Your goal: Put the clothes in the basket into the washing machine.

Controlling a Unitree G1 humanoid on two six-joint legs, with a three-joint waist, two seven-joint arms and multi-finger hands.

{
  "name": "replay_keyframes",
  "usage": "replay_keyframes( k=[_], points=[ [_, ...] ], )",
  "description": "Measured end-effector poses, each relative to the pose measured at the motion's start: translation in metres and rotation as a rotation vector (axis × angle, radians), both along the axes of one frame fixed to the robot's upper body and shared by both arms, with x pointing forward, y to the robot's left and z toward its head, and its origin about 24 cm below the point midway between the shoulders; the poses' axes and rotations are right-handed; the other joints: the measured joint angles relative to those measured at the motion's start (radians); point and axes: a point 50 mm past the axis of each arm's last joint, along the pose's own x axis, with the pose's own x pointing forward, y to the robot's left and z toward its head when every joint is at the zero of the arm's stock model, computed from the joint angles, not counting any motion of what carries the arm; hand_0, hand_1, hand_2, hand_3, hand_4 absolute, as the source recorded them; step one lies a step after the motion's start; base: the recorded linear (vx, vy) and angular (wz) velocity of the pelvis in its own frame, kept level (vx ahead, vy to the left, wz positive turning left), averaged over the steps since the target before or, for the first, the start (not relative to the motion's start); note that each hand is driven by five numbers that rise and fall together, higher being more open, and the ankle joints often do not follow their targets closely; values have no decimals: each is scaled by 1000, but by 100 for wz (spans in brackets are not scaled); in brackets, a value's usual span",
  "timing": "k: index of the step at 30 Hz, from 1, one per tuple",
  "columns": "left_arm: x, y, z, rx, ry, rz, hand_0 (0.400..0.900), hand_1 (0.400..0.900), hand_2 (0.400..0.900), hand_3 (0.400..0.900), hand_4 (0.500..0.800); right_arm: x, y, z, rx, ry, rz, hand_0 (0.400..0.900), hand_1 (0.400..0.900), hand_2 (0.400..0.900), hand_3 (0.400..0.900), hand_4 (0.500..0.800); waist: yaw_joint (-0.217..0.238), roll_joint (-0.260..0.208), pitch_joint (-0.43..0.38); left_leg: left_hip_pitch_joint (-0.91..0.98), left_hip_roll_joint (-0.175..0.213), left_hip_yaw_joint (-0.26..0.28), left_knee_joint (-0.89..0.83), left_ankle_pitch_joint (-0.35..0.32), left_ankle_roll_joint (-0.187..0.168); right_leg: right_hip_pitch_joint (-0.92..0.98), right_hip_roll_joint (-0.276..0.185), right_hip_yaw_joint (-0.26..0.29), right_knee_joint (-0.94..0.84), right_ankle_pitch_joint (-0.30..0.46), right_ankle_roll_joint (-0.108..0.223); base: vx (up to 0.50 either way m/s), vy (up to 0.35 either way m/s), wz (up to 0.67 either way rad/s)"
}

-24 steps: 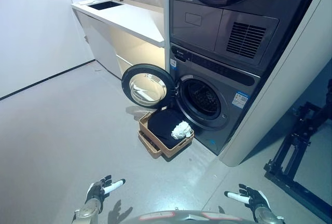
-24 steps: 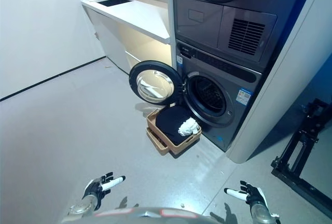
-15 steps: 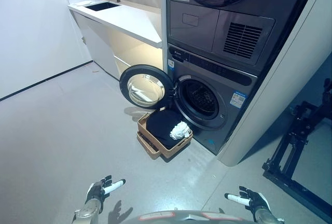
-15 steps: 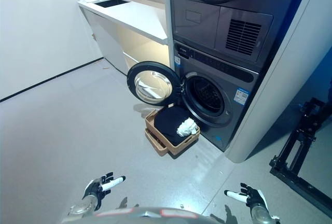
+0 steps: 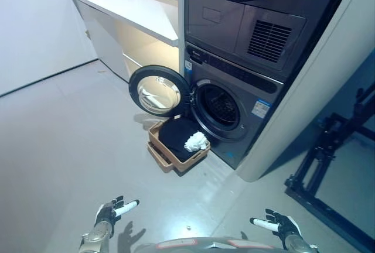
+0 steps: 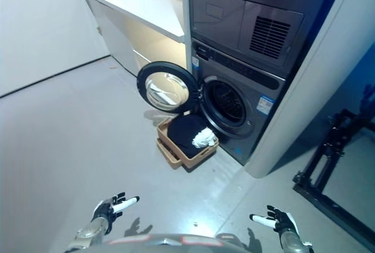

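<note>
A tan basket stands on the floor in front of the washing machine. It holds a black garment and a small white one. The machine's round door hangs open to the left, showing the dark drum. My left hand is low at the bottom left, far from the basket, fingers spread and holding nothing. My right hand is at the bottom right, also open and away from everything.
A white counter with a sink runs along the back left wall. A second machine is stacked above the washer. A black metal frame stands on the floor at the right. Grey floor lies between me and the basket.
The whole picture has shifted left and up, so the camera has moved. Both hands keep their low, open pose.
</note>
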Motion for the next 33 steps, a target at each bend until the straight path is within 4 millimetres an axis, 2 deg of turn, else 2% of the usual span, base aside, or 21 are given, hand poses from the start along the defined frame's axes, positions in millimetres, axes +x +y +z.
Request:
replay_keyframes(
  k=[2, 3, 4, 6, 9, 11, 14, 16, 18, 19, 20, 21, 22, 24, 25, 27, 28, 30, 32, 33],
  points=[
    [6, -4, -1, -14, -2, 7, 900, 900, 900, 900, 800, -6, -4, -1, -10, 18, -16, 900, 900, 900, 900, 800, 8, -25, 18, -111, 1, -48, 214, 33, 0, 21, 2, -6, -6, 0, -37, 98, -23, 2],
    [3, -6, -2, -25, 4, 16, 900, 900, 900, 900, 800, -7, -5, 0, -17, 21, -16, 900, 900, 900, 900, 800, 25, -16, 25, -143, 8, -61, 258, 60, 18, 27, 4, -1, -5, 1, -60, 200, 26, -28],
    [3, -7, -3, -32, 3, 17, 900, 900, 900, 900, 800, -7, -7, 0, -28, 20, -23, 900, 900, 900, 900, 800, 19, -20, 30, -195, 15, -65, 300, 65, -1, 29, 9, -1, -7, 5, -71, 239, 53, -43],
    [2, -12, -4, -50, 4, 29, 900, 900, 900, 900, 800, -2, -12, 3, -45, 3, -32, 900, 900, 900, 900, 800, 34, -4, 40, -223, 24, -76, 162, 66, 1, 14, 23, 5, -11, 8, -83, 256, 90, -48],
    [0, -15, -6, -65, 4, 60, 900, 900, 900, 900, 800, 13, -15, 8, -62, -32, -22, 900, 900, 900, 900, 800, 55, 68, 78, -251, 103, -102, -86, 108, 5, 16, 84, 31, -13, 16, -97, 272, 131, -52],
    [-6, -13, -8, -58, 24, 92, 900, 900, 900, 900, 800, 17, -12, 8, -53, -41, -18, 900, 900, 900, 900, 800, 86, 78, 77, -247, 137, -100, -140, 125, 1, 20, 103, 78, -11, 8, -96, 340, 195, -66],
    [-7, -13, -8, -65, 18, 120, 900, 900, 900, 900, 800, 22, -11, 9, -57, -56, -38, 900, 900, 900, 900, 800, 93, 82, 72, -245, 148, -104, -165, 145, -5, 26, 105, 122, -4, -17, -84, 391, 265, -67],
    [-6, -14, -8, -73, 10, 132, 900, 900, 900, 900, 800, 22, -11, 8, -54, -51, -45, 900, 900, 900, 900, 800, 101, 90, 59, -241, 147, -118, -167, 155, -5, 27, 97, 156, 5, -50, -60, 394, 336, -51],
    [-7, -15, -9, -72, 14, 143, 900, 900, 900, 900, 800, 18, -11, 6, -54, -33, -53, 900, 900, 900, 900, 800, 118, 98, 31, -239, 130, -114, -150, 158, 4, 32, 58, 176, 16, -94, -3, 411, 348, -47],
    [-6, -16, -9, -70, 12, 144, 900, 900, 900, 900, 800, 14, -9, 3, -52, -11, -63, 900, 900, 900, 900, 800, 124, 89, 17, -216, 117, -74, -134, 218, -16, 31, 4, 184, 42, -128, 2, 292, 270, -63],
    [-6, -8, -6, -45, -2, 155, 900, 900, 900, 900, 800, 15, 2, -1, -23, 0, -40, 900, 900, 900, 900, 800, 132, 37, 6, -192, 85, -15, -134, 216, -49, 16, -67, 192, 58, -124, 14, 189, 224, -41],
    [0, 3, -1, -18, -20, 165, 900, 900, 900, 900, 800, 23, 16, -4, 10, -20, -19, 900, 900, 900, 900, 800, 131, 2, 0, -209, 57, 23, -98, 185, -34, 19, -121, 181, 35, -106, 55, 142, 220, -11],
    [11, 10, 7, -1, -63, 161, 900, 900, 900, 900, 800, 28, 27, -5, 39, -34, -10, 900, 900, 900, 900, 800, 136, -14, -4, -246, 50, 48, -34, 152, -19, 32, -157, 149, 0, -86, 58, 126, 197, 24],
    [51, 13, 28, 19, -201, 119, 900, 900, 900, 900, 800, 36, 32, -3, 53, -60, 5, 900, 900, 900, 900, 800, 149, -21, -7, -341, 36, 45, 95, 82, 1, 61, -195, 84, -64, -37, 110, 134, 166, 26],
    [72, 14, 40, 26, -277, 99, 900, 900, 900, 900, 800, 41, 31, -2, 50, -67, 3, 900, 900, 900, 900, 800, 154, -23, -8, -381, 27, 38, 151, 48, 12, 74, -209, 70, -104, -34, 121, 204, 159, 18],
    [95, 16, 55, 46, -346, 80, 900, 900, 900, 900, 800, 58, 30, 4, 49, -112, 2, 900, 900, 900, 900, 800, 157, -30, -13, -415, 8, 42, 213, 3, 27, 100, -228, 44, -148, -18, 143, 239, 162, 15],
    [99, 18, 58, 55, -352, 77, 900, 900, 900, 900, 800, 64, 29, 7, 45, -124, 7, 900, 900, 900, 900, 800, 159, -34, -20, -417, -5, 35, 226, -11, 30, 107, -233, 29, -161, 5, 172, 180, 122, 17],
    [97, 24, 59, 81, -339, 72, 900, 900, 900, 900, 800, 72, 28, 10, 37, -146, 18, 900, 900, 900, 900, 800, 167, -60, -46, -426, -35, 43, 231, -40, 42, 102, -249, 19, -161, 38, 176, 194, 165, 33],
    [93, 22, 54, 84, -305, 56, 900, 900, 900, 900, 800, 70, 22, 12, 26, -150, -5, 900, 900, 900, 900, 800, 158, -62, -59, -428, -58, 27, 232, -49, 65, 84, -258, 36, -120, 79, 150, 264, 314, 36],
    [86, 22, 49, 88, -275, 48, 900, 900, 900, 900, 800, 68, 20, 11, 24, -148, -16, 900, 900, 900, 900, 800, 150, -69, -65, -423, -67, 21, 219, -48, 81, 67, -264, 62, -78, 107, 140, 249, 370, 22]
  ],
)
